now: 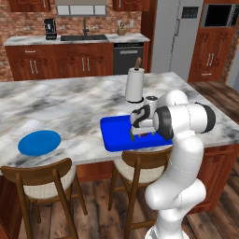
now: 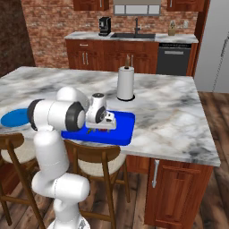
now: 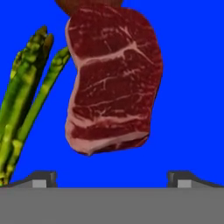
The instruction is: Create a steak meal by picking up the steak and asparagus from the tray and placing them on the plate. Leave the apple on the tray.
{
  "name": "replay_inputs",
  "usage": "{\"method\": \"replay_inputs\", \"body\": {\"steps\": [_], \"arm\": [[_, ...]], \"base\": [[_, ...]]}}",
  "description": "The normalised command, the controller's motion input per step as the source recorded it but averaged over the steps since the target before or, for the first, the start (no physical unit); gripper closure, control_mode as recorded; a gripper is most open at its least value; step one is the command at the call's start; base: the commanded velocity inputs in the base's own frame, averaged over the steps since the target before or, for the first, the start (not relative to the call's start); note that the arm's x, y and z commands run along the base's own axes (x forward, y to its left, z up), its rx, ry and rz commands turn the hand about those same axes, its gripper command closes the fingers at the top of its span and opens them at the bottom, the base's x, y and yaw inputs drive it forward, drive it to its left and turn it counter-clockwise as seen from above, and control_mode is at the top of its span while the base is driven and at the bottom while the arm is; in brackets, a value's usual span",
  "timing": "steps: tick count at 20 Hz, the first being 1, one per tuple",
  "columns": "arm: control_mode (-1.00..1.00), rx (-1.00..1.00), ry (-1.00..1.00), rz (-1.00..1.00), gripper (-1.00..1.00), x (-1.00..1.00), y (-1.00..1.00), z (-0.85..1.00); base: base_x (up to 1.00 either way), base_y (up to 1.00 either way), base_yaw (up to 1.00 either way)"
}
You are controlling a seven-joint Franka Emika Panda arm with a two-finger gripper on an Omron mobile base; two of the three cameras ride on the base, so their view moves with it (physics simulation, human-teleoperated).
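Steak (image 3: 111, 78) mid-frame on tray (image 3: 192, 87): soft, slick slab; pinch across narrow sides. Gripper (image 3: 111, 179) fingers spread, empty.

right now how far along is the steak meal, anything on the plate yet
Nothing looks done: the flat round light-blue plate is bare. In the hand view the dark red marbled steak slab and the green asparagus stalks lie on the bright blue rectangular tray. The gripper hangs over the steak, jaws spread wide, gripping nothing. Left: move steak and asparagus to the plate. A dark rounded shape past the steak may be the apple.
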Motion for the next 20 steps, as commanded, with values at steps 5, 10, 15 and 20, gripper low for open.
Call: {"method": "replay_inputs", "body": {"steps": [5,10,15,20], "arm": [[-1.00,0.00,0.01,0.00,-1.00,0.42,0.03,0.00],[-1.00,0.00,0.01,0.00,-1.00,0.34,0.00,-0.14],[-1.00,0.00,0.02,0.00,-1.00,0.29,0.00,-0.30],[-1.00,0.00,0.01,0.00,1.00,0.13,0.01,-0.28]], "base": [[0.00,0.00,0.00],[0.00,0.00,0.00],[0.00,0.00,0.00],[0.00,0.00,0.00]]}}
